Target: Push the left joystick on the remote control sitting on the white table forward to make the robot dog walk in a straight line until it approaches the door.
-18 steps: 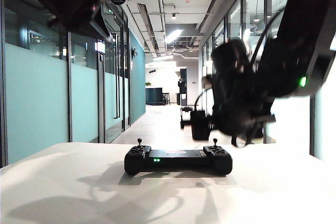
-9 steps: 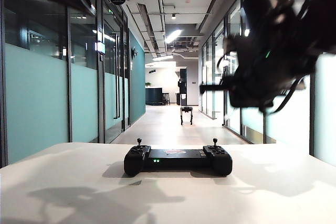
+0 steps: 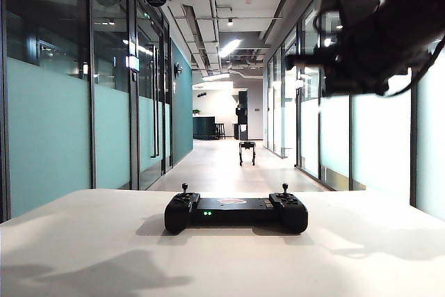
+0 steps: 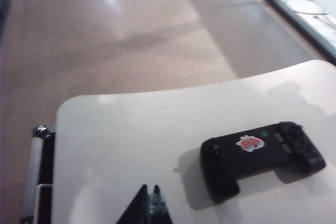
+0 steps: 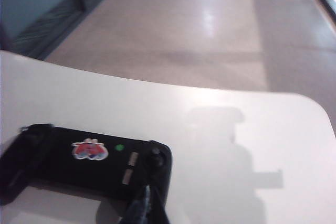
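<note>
The black remote control lies on the white table, green lights lit. Its left joystick stands upright with nothing touching it. Far down the corridor stands the small robot dog. My right arm hangs high at the upper right, well above the controller. In the right wrist view my right gripper is shut and empty, over the remote control's right end. My left gripper is shut and empty above bare table, short of the remote control and apart from its left joystick.
Glass partitions and doors line the corridor's left side, and glass walls the right. The table's rounded far edge drops to the shiny floor. A metal frame runs along the table's side.
Both arms have risen. The right arm went from just above the controller's right end to high at the upper right, uncovering the robot dog. The left arm has nearly left the top.
</note>
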### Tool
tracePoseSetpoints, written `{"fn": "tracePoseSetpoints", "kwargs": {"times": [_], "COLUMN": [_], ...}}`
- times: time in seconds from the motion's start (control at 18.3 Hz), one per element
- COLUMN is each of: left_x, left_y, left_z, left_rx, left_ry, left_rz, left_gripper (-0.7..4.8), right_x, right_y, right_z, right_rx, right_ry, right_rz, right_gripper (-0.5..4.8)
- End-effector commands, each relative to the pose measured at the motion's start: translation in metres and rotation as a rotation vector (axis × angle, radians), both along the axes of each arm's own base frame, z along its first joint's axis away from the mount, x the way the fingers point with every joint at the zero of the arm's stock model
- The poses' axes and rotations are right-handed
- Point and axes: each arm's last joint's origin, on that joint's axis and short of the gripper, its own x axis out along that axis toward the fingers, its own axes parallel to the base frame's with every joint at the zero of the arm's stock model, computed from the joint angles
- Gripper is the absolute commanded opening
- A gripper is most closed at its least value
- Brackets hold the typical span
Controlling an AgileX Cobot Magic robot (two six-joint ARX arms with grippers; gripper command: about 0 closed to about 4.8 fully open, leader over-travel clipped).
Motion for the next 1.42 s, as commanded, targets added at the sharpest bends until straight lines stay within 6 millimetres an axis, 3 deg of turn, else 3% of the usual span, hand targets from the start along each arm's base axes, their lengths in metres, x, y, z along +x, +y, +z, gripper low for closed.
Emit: {"fn": "tracePoseSetpoints", "kwargs": {"times": [0.05, 0.16, 0.49, 0.87, 1.42], "left_x": [-0.019, -0.029, -0.057, -0.080, -0.084], "left_y": [0.007, 0.009, 0.018, 0.025, 0.026], "left_z": [-0.011, -0.022, -0.086, -0.133, -0.142], "left_rx": [-0.002, -0.013, -0.009, -0.012, 0.006], "left_ry": [-0.075, -0.109, -0.134, -0.169, -0.112], "left_rz": [0.041, 0.042, 0.073, 0.110, 0.106], "left_gripper": [-0.05, -0.06, -0.06, -0.05, -0.05], "right_x": [-0.006, -0.008, -0.014, -0.036, -0.071], "right_y": [-0.002, -0.004, -0.006, -0.020, -0.039], "right_z": [0.012, 0.015, 0.019, 0.014, 0.017], "right_rx": [0.006, 0.005, -0.013, -0.007, -0.002], "right_ry": [-0.021, -0.019, -0.015, -0.026, -0.006], "right_rz": [0.029, 0.029, 0.060, 0.060, 0.114], "right_gripper": [-0.04, -0.04, -0.05, -0.04, -0.04]}}
